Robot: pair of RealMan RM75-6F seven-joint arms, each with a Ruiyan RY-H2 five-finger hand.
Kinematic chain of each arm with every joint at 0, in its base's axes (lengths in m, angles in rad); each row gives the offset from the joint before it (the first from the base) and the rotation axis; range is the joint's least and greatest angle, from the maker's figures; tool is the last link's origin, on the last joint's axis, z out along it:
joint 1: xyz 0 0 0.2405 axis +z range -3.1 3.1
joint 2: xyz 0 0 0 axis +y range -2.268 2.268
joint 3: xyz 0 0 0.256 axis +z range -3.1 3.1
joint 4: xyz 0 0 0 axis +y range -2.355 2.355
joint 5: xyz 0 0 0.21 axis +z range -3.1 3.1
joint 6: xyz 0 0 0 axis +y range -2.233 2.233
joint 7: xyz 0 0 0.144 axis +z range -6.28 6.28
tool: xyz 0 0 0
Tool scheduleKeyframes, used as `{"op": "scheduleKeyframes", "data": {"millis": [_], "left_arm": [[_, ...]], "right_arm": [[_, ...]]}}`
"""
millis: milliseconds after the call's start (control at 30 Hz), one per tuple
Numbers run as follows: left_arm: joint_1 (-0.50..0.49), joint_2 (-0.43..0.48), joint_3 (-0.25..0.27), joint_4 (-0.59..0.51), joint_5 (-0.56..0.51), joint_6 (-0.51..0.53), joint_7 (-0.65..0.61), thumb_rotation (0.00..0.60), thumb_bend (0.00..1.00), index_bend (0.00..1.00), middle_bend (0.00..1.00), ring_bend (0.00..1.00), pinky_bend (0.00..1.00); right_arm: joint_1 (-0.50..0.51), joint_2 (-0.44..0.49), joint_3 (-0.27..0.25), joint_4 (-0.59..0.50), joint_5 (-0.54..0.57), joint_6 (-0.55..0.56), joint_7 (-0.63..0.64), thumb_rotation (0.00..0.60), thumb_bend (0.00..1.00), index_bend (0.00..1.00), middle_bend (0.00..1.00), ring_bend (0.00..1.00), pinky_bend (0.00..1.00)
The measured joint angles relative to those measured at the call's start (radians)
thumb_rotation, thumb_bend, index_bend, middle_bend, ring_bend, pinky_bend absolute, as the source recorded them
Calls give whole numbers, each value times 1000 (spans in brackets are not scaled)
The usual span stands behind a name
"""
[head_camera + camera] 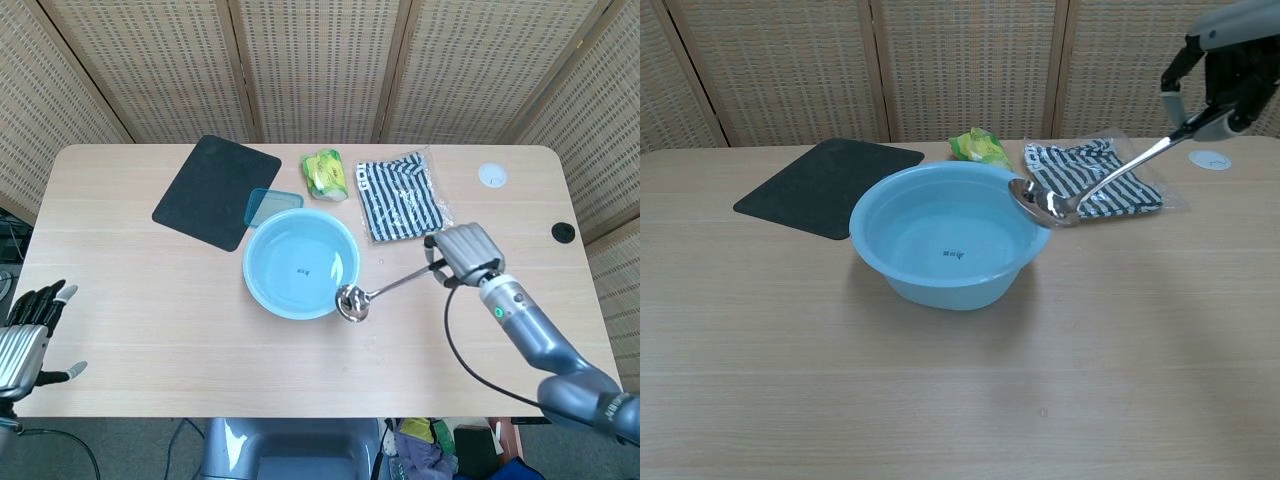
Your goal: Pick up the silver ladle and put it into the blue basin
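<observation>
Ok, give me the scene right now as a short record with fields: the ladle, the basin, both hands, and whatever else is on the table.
ladle: silver ladle held in the air, tilted, bowl at the basin's right rim
basin: blue basin mid-table, water in it
right hand: right hand grips the ladle's handle end
left hand: left hand at the table's left edge, fingers apart, holding nothing
other items: black mat, green packet, striped cloth bag

A black mat [216, 190] lies angled on the wooden table [130, 300], with a small blue lid [272, 206] at its near corner. A green-yellow packet [326, 174] sits beside a bagged striped cloth [403, 197]. Farther right are a white disc [491, 176] and a black grommet [563, 232].
</observation>
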Motion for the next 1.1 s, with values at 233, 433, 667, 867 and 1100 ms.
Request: {"op": "scheduleKeyframes", "data": {"millis": [233,433,667,867,1100], "left_arm": [[-14,-2,-11,8,-37,-22,-2,600,0,0,0,0,0],[-16,2,-18,11,-51,-23,-15,600,0,0,0,0,0],[-18,5,-17,15,-56,-28,-24,600,0,0,0,0,0],[-27,8,-18,17,-66,-46,-35,600,0,0,0,0,0],[-33,10,-20,17,-76,-56,-39,600,0,0,0,0,0]], "right_arm": [[225,-136,-35,80,339,42,-209,600,832,813,1000,965,1000],[370,-310,-69,232,538,127,-350,600,832,813,1000,965,1000],[432,-454,-76,383,630,247,-441,600,832,813,1000,965,1000],[442,-569,-86,480,583,376,-499,600,832,814,1000,965,1000],[433,-670,-91,564,490,417,-556,600,832,814,1000,965,1000]]}}
